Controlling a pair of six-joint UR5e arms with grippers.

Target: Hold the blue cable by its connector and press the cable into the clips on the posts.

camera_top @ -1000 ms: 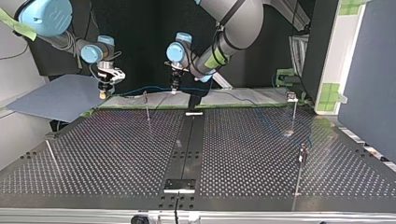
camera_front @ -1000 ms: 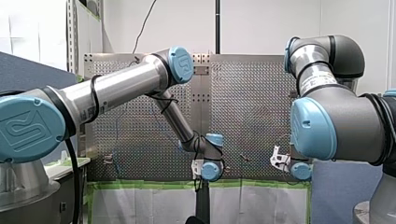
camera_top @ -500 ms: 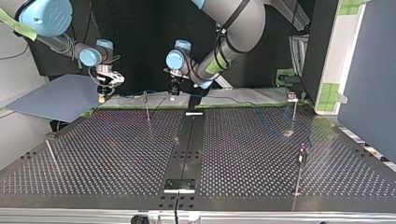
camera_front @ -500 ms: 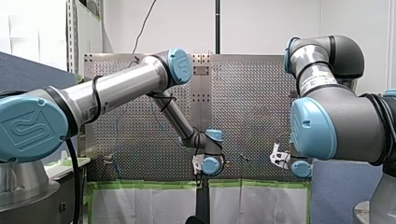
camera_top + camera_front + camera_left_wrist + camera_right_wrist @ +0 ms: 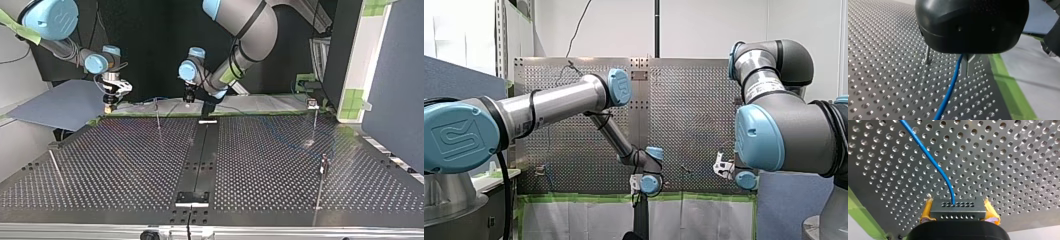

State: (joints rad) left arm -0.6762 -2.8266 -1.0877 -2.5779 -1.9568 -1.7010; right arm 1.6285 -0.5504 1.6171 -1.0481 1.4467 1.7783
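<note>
In the right wrist view my right gripper (image 5: 957, 205) has its yellow pads (image 5: 926, 210) shut on a grey perforated connector (image 5: 958, 213). The blue cable (image 5: 930, 160) leaves the connector and runs off over the perforated table (image 5: 1010, 157). My left gripper (image 5: 967, 71) has its metal fingers shut on the blue cable (image 5: 948, 93), which trails away below them. A thin post (image 5: 927, 53) stands just beside it. In the top view my right gripper (image 5: 108, 106) hangs at the far left edge and my left gripper (image 5: 188, 98) near the middle, with a post (image 5: 158, 114) between them.
More thin posts (image 5: 315, 119) (image 5: 322, 172) (image 5: 56, 167) stand on the table at the top view's right and left. A green taped edge (image 5: 1004, 85) borders the table, with a blue-grey panel (image 5: 55, 105) beyond it.
My left arm's elbow has dropped and its gripper has sunk slightly towards the table. My right gripper has risen a little at the table's edge.
</note>
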